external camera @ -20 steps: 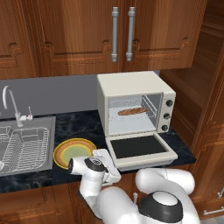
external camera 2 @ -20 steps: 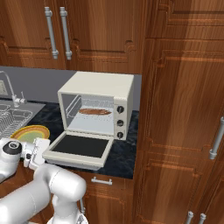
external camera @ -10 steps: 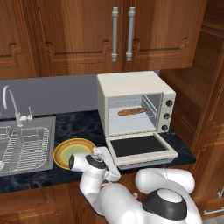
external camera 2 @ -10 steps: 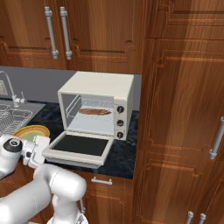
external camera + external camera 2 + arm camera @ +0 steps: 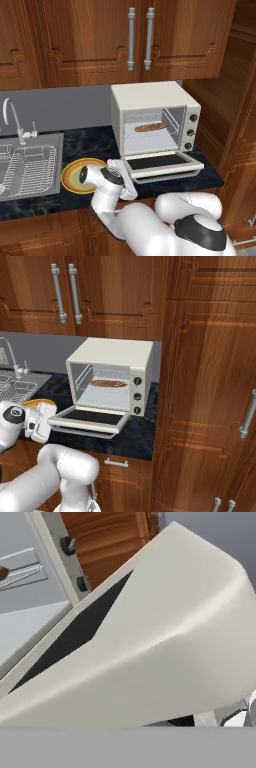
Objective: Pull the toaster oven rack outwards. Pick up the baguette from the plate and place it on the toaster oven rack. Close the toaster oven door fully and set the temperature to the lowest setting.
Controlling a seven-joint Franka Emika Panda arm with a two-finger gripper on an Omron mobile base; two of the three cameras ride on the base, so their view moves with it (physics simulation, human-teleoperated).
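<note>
Sliding further under the front-left corner of the toaster oven door [image 5: 162, 164], the gripper [image 5: 127, 189] has risen higher than a moment ago, its jaws essentially closed on nothing. The door is tilted partway up but still mostly open, its cream frame looming close in the hand view, so the closing step looks under way. Just left sits the plate [image 5: 75, 176], now bare. Beyond, the baguette [image 5: 151, 127] rests on the toaster oven rack [image 5: 165, 131] inside the toaster oven [image 5: 150, 100].

Brown baguette [image 5: 150, 127] on rack inside cream toaster oven [image 5: 150, 98], door [image 5: 162, 163] tilted partway up
</note>
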